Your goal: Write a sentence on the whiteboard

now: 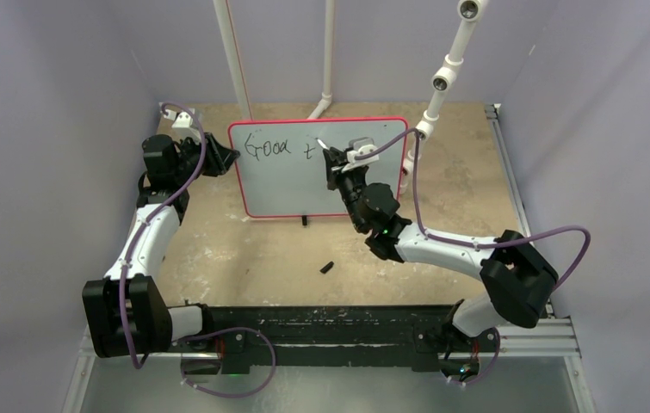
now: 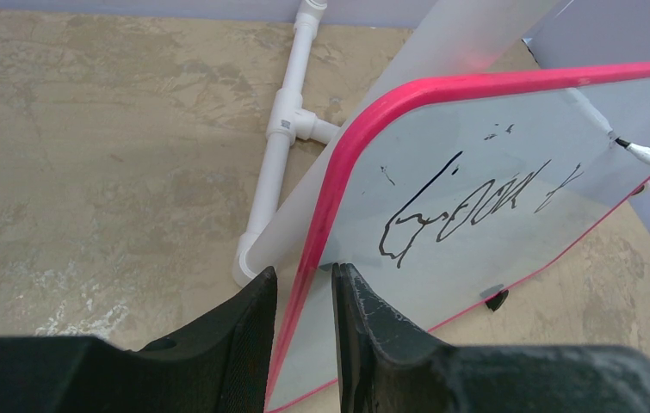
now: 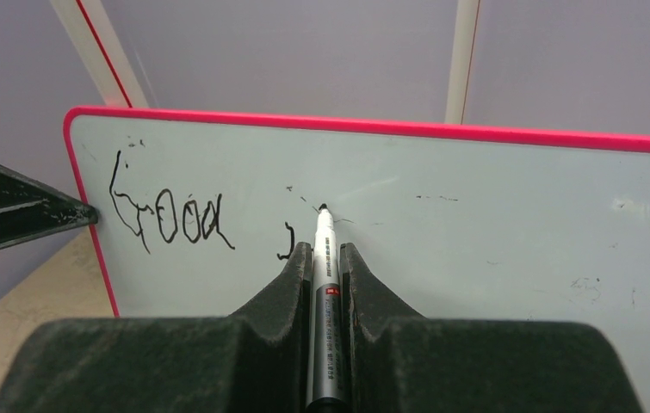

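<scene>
Pink-rimmed whiteboard (image 1: 291,185): upright at the far middle of the tan table (image 1: 244,258), black feet down.
Sentence (image 1: 275,148): just "Good" plus a "t" so far, black ink, top line, left half.
Left gripper (image 2: 304,274): pinching the board's left rim, one finger each side.
Right gripper (image 3: 327,249): clamped on a marker (image 3: 325,292), tip up against the board beside the "t".
Small black piece (image 1: 327,268): lying on the table, well in front of the board.
</scene>
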Tool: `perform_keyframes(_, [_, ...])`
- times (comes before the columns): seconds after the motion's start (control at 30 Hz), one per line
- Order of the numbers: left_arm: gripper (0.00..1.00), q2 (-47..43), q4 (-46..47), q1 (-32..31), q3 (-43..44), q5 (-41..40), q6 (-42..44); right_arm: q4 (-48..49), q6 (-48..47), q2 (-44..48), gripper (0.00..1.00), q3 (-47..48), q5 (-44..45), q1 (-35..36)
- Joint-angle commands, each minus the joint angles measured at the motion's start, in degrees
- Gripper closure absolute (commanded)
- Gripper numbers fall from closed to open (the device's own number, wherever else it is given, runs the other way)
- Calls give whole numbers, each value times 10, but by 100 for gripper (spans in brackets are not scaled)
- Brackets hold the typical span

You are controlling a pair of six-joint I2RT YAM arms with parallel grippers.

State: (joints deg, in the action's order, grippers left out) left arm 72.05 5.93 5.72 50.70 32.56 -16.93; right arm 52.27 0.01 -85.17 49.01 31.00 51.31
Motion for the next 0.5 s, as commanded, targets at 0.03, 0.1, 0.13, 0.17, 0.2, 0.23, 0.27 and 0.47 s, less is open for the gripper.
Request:
perform_keyframes(0.03, [71,-5,12,0,0,2,6,3,25,2,100,-18,18,-3])
perform_keyframes(0.1, [71,-5,12,0,1,1,5,-3,33,1,100,-23,13,-3])
perform_keyframes(0.13, [71,-5,12,0,0,2,5,-7,37,1,100,-24,11,-3])
perform_keyframes(0.17, [71,-5,13,0,0,2,5,-10,39,0,100,-25,9,-2])
perform_keyframes(0.2, [71,-5,13,0,0,3,5,-12,41,-1,100,-26,8,-2])
perform_keyframes(0.23, [71,-5,13,0,0,2,5,-14,43,-1,100,-29,8,-1])
perform_keyframes(0.27, [71,-5,12,0,0,3,5,-15,45,-1,100,-30,7,0])
perform_keyframes(0.47, [71,-5,14,-1,0,2,5,-30,55,-4,100,-35,0,5])
